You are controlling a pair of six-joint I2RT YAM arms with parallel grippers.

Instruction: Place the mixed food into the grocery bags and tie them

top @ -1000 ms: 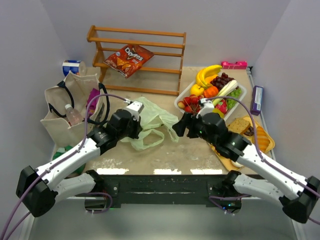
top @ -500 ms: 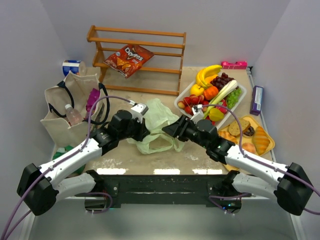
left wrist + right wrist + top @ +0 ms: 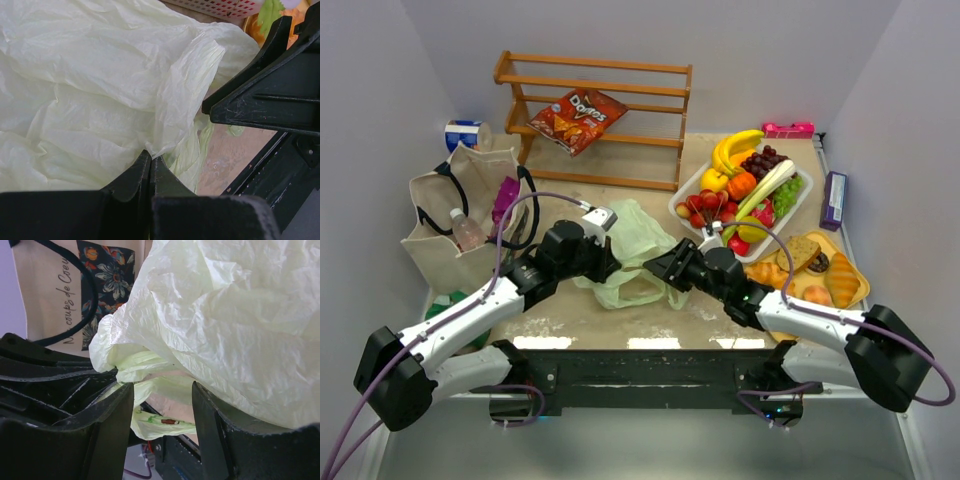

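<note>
The pale green plastic bag (image 3: 635, 250) lies crumpled at the table's middle. My left gripper (image 3: 607, 262) is shut on a fold of the plastic bag (image 3: 100, 90) at its left side. My right gripper (image 3: 658, 268) is open at the bag's right edge, its fingers (image 3: 117, 410) on either side of a low fold of the bag (image 3: 225, 315). The beige tote (image 3: 460, 215) stands at the left with a water bottle (image 3: 467, 230) and a purple packet (image 3: 505, 195) in it. Toy fruit and vegetables fill a white basket (image 3: 800, 205) at the right.
A wooden rack (image 3: 600, 115) at the back holds a red chip packet (image 3: 577, 117). A yellow tray (image 3: 855, 290) of bread and pastries sits at the right front. A purple box (image 3: 834, 198) and a pink thing (image 3: 788, 129) lie at the right wall. A can (image 3: 466, 134) stands behind the tote.
My right arm has swung left from the basket to the plastic bag's right edge. My left gripper has pulled the bag's fold a little to the right.
</note>
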